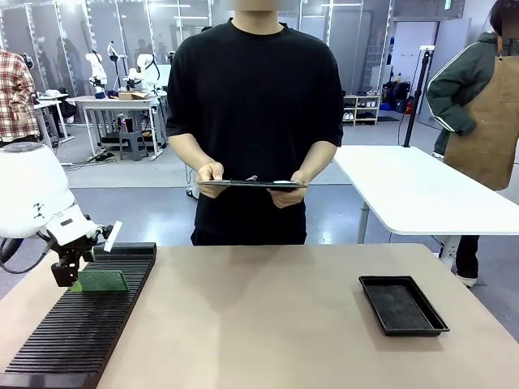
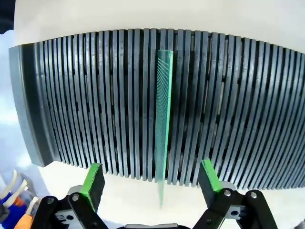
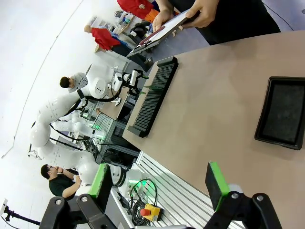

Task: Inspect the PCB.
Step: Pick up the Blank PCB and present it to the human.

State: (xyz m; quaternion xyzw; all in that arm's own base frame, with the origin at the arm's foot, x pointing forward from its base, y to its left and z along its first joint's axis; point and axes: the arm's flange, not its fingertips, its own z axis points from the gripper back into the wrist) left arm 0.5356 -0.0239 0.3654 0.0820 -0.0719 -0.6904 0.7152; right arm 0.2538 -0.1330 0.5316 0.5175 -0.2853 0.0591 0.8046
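- Where the black slotted rack (image 1: 77, 328) lies along the left side of the table (image 1: 259, 316), the PCB (image 1: 102, 281) stands on edge in one slot toward the rack's far end.
- The left gripper (image 1: 73, 274) hangs at the PCB. In its wrist view the board (image 2: 164, 119) appears edge-on between the two green pads (image 2: 92, 179). The jaws are apart, and neither pad touches it.
- The right gripper (image 3: 157, 176) has its jaws apart with nothing between them, above the table's near edge.
- The black tray (image 1: 381, 279) lies flat on the table's right side, well apart from the rack.
- The person (image 1: 255, 97) stands at the far side, holding a dark clipboard (image 1: 251, 184) level in both hands.
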